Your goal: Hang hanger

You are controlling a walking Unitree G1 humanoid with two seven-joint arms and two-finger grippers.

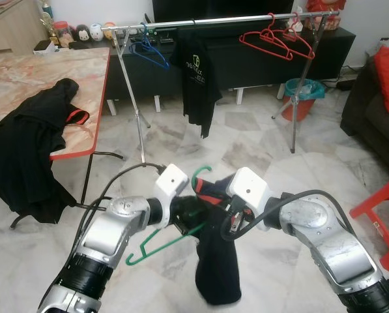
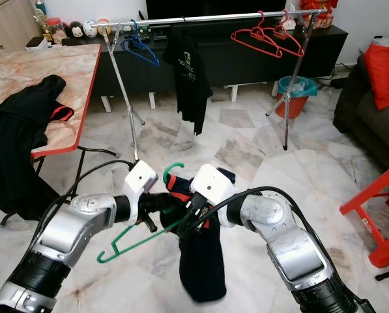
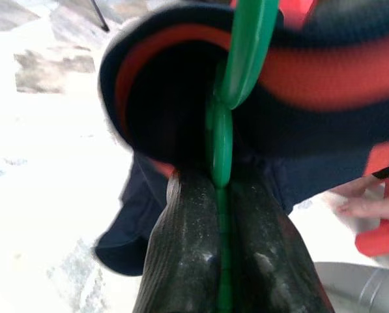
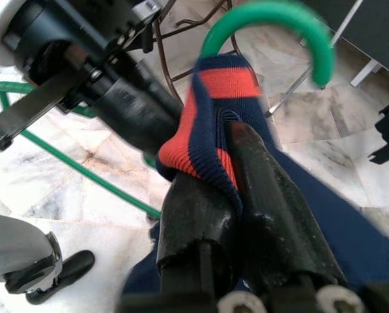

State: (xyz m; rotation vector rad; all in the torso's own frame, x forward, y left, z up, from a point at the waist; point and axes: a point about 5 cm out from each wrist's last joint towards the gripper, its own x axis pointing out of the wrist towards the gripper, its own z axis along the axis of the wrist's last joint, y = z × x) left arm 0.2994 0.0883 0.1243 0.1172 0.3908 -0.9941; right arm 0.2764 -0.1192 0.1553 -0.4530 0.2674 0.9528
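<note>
A green plastic hanger is held low in front of me over the marble floor, hook pointing up. My left gripper is shut on the hanger's neck; the left wrist view has the green bar pinched between the black fingers. A dark navy garment with a red-striped collar hangs from my right gripper. My right gripper is shut on that collar just below the hook. The clothes rail stands across the room ahead.
On the rail hang a blue hanger, a black T-shirt and red hangers. A marble-topped table with a black garment is at left. A bin, a sofa and a red stool are at right.
</note>
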